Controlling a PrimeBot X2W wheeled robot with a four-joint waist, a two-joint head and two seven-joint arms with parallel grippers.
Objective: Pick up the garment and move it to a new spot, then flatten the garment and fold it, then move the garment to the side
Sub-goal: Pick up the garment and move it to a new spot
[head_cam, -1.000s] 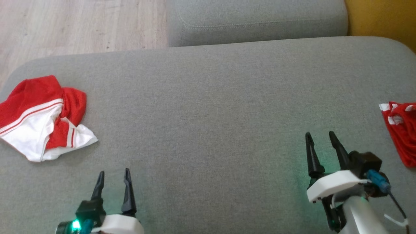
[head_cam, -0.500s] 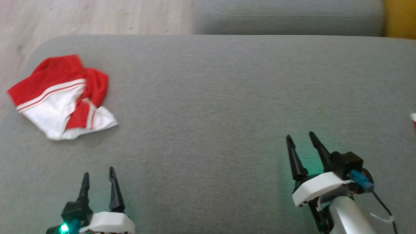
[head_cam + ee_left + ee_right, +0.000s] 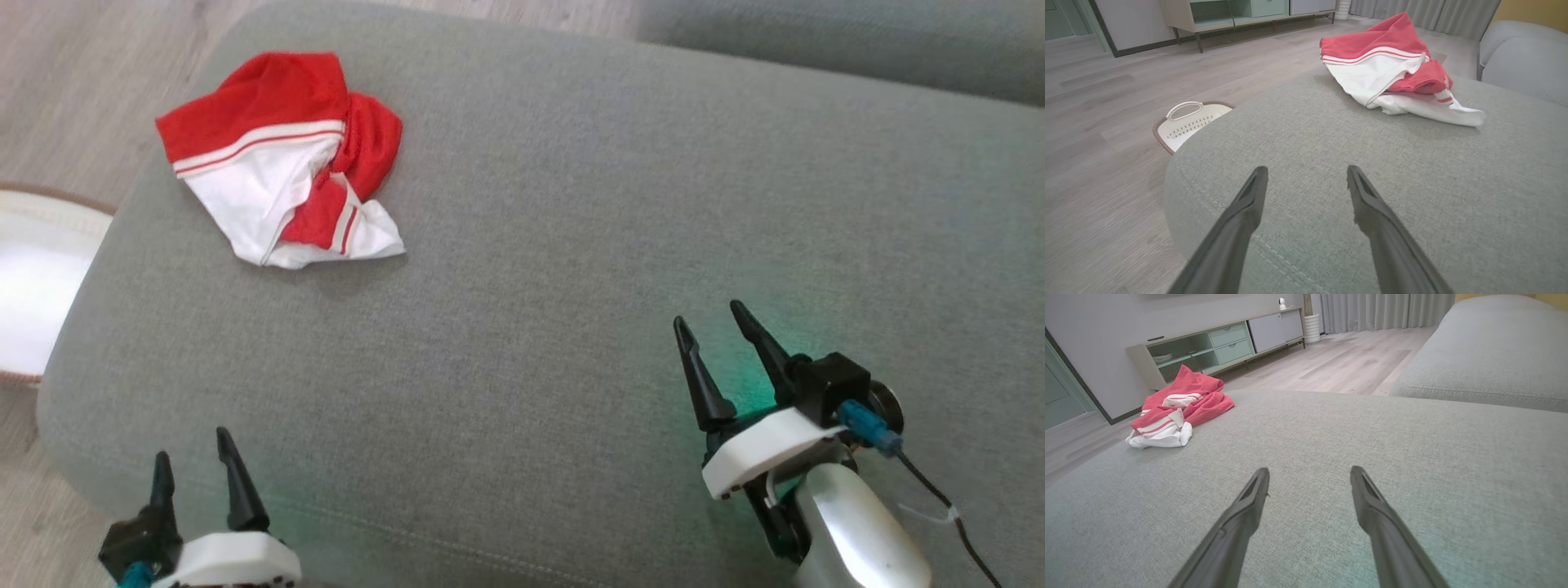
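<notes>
Both pincers hover released over the near part of the grey sofa cushion (image 3: pixel 531 245), the left pincer (image 3: pixel 192 447) at its left corner and the right pincer (image 3: pixel 708 314) well off to the right. The garment (image 3: pixel 277 155), a crumpled red shirt with white sleeve ends, lies on the cushion's far left corner, well apart from both. A white basket (image 3: pixel 33 286) sits on the wood floor (image 3: pixel 82 82) beside that end.

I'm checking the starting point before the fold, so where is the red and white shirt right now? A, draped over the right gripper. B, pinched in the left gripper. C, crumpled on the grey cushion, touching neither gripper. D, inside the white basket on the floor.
C: the shirt lies bunched on the grey cushion near its far left corner, apart from the left gripper and the right gripper, both open.
</notes>
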